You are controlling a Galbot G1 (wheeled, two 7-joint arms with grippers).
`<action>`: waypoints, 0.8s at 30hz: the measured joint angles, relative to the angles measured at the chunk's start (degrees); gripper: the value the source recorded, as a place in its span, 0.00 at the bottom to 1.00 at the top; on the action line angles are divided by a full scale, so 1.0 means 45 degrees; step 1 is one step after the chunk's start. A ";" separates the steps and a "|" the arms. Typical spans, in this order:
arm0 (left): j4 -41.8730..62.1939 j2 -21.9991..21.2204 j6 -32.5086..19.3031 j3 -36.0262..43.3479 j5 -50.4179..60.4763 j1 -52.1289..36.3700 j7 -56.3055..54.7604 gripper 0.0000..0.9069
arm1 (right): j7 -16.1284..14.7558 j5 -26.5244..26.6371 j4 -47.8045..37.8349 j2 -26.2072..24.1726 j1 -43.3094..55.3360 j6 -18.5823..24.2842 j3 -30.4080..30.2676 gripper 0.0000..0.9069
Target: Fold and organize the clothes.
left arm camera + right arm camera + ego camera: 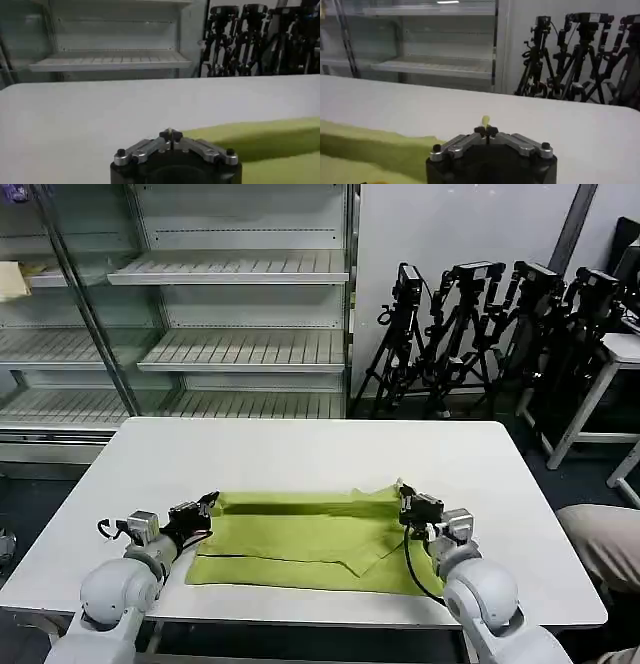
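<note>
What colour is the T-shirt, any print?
Plain lime yellow-green T-shirt, no print visible; the head view shows it best.

Even, bright overhead light is falling on the table (300, 454); a soft shadow is lying under the shirt's (300, 534) fold. Both wrist views are blurring beyond the grippers.

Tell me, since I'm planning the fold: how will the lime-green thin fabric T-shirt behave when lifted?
The lime-green T-shirt is partly lifted by its far edge, so it likely droops between the left gripper and right gripper. On the smooth white table, it probably slides.
</note>
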 measured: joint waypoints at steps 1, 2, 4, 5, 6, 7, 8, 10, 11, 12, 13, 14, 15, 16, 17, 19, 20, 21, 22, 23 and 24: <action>-0.0081 -0.0050 -0.0037 -0.0043 0.0088 0.0097 0.0001 0.01 | -0.0025 -0.0059 0.0111 -0.0010 -0.0153 0.0035 0.0062 0.00; -0.0158 -0.0098 -0.0056 -0.0074 0.0169 0.0196 0.0000 0.01 | -0.0044 -0.0122 0.0230 -0.0025 -0.0302 0.0074 0.0120 0.00; -0.0296 -0.0197 -0.0088 -0.0110 0.0334 0.0396 0.0008 0.01 | -0.0062 -0.0242 0.0457 -0.0052 -0.0607 0.0119 0.0239 0.00; -0.0351 -0.0224 -0.0105 -0.0118 0.0397 0.0487 0.0018 0.01 | -0.0065 -0.0282 0.0559 -0.0050 -0.0753 0.0125 0.0297 0.00; -0.0394 -0.0249 -0.0110 -0.0136 0.0453 0.0572 0.0019 0.01 | -0.0068 -0.0322 0.0664 -0.0042 -0.0899 0.0131 0.0360 0.00; -0.0433 -0.0258 -0.0110 -0.0159 0.0500 0.0632 0.0019 0.01 | -0.0075 -0.0353 0.0738 -0.0041 -0.1013 0.0141 0.0400 0.00; -0.0487 -0.0258 -0.0107 -0.0192 0.0529 0.0683 0.0022 0.01 | -0.0088 -0.0393 0.0790 -0.0026 -0.1128 0.0152 0.0449 0.00; -0.0608 -0.0257 -0.0104 -0.0265 0.0587 0.0800 0.0029 0.01 | -0.0114 -0.0470 0.0858 0.0015 -0.1371 0.0181 0.0509 0.00; -0.0670 -0.0257 -0.0104 -0.0296 0.0607 0.0872 0.0031 0.01 | -0.0120 -0.0520 0.0886 0.0032 -0.1478 0.0199 0.0522 0.00; -0.0734 -0.0261 -0.0104 -0.0312 0.0643 0.0958 0.0032 0.01 | -0.0128 -0.0566 0.0910 0.0050 -0.1571 0.0216 0.0529 0.00; -0.0789 -0.0265 -0.0103 -0.0322 0.0670 0.1039 0.0041 0.02 | -0.0132 -0.0621 0.0940 0.0074 -0.1664 0.0228 0.0532 0.00; -0.0852 -0.0265 -0.0103 -0.0347 0.0695 0.1114 0.0058 0.01 | -0.0136 -0.0661 0.0968 0.0098 -0.1734 0.0235 0.0541 0.00; -0.0908 -0.0248 -0.0104 -0.0373 0.0716 0.1187 0.0075 0.01 | -0.0136 -0.0698 0.0999 0.0117 -0.1785 0.0238 0.0562 0.00; -0.0936 -0.0240 -0.0103 -0.0392 0.0735 0.1236 0.0079 0.01 | -0.0131 -0.0729 0.1021 0.0128 -0.1827 0.0242 0.0589 0.00; -0.0946 -0.0227 -0.0100 -0.0402 0.0744 0.1273 0.0083 0.02 | -0.0132 -0.0751 0.1042 0.0135 -0.1862 0.0243 0.0613 0.00; -0.0956 -0.0189 -0.0081 -0.0406 0.0748 0.1305 0.0086 0.01 | -0.0128 -0.0784 0.1085 0.0128 -0.1909 0.0243 0.0676 0.00; -0.0956 -0.0162 -0.0060 -0.0406 0.0746 0.1310 0.0087 0.01 | -0.0126 -0.0791 0.1124 0.0116 -0.1938 0.0241 0.0712 0.00; -0.0957 -0.0139 -0.0045 -0.0406 0.0745 0.1316 0.0088 0.01 | -0.0126 -0.0793 0.1169 0.0099 -0.1974 0.0237 0.0751 0.00; -0.0960 -0.0123 -0.0032 -0.0404 0.0747 0.1330 0.0094 0.01 | -0.0130 -0.0794 0.1204 0.0078 -0.2014 0.0228 0.0789 0.00; -0.0977 -0.0107 -0.0009 -0.0401 0.0754 0.1352 0.0110 0.01 | -0.0138 -0.0799 0.1217 0.0056 -0.2054 0.0222 0.0819 0.00; -0.0999 -0.0084 0.0011 -0.0398 0.0759 0.1375 0.0122 0.01 | -0.0139 -0.0801 0.1222 0.0037 -0.2080 0.0219 0.0839 0.00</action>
